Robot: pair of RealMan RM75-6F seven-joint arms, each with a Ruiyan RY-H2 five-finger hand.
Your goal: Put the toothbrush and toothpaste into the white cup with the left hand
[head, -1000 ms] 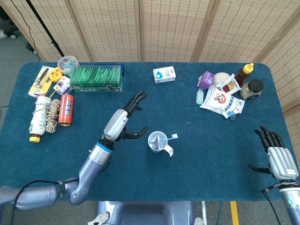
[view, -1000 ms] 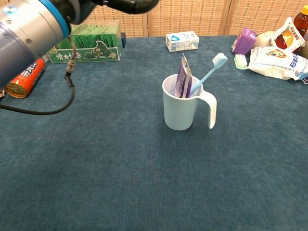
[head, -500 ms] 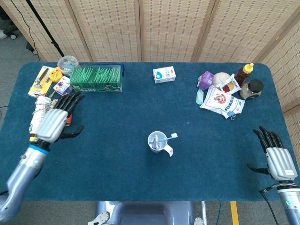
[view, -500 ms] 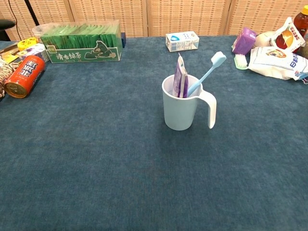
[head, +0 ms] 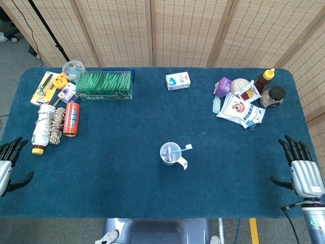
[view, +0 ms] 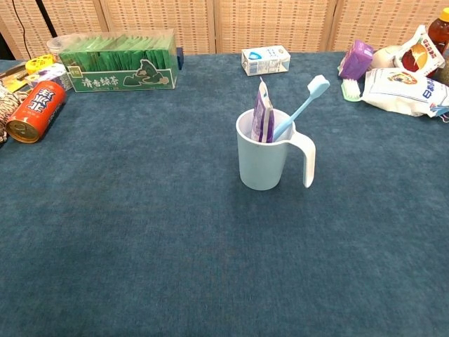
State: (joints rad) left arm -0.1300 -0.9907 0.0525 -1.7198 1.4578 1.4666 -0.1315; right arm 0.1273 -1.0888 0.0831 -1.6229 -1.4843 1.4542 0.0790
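The white cup (head: 169,155) (view: 263,166) stands near the middle of the blue table, its handle toward the right. A light blue toothbrush (head: 184,148) (view: 302,107) leans out of it to the right, head up. The purple toothpaste tube (view: 262,116) (head: 169,153) stands upright inside the same cup. My left hand (head: 6,166) is at the far left edge of the head view, off the table's front corner, fingers spread and holding nothing. My right hand (head: 300,169) hangs open at the far right edge, also empty. Neither hand shows in the chest view.
A green tea box (head: 104,85) (view: 117,68), a red can (head: 71,119) (view: 37,111), a bottle and small items sit at the back left. A small milk carton (head: 177,81) (view: 265,60) is at the back centre. Snack bags, jars and a sauce bottle (head: 264,80) crowd the back right.
My left arm has pulled back from beside the cup, swinging left and toward me to the table's front left corner. It has left the chest view. Cup, toothbrush and toothpaste stay put.
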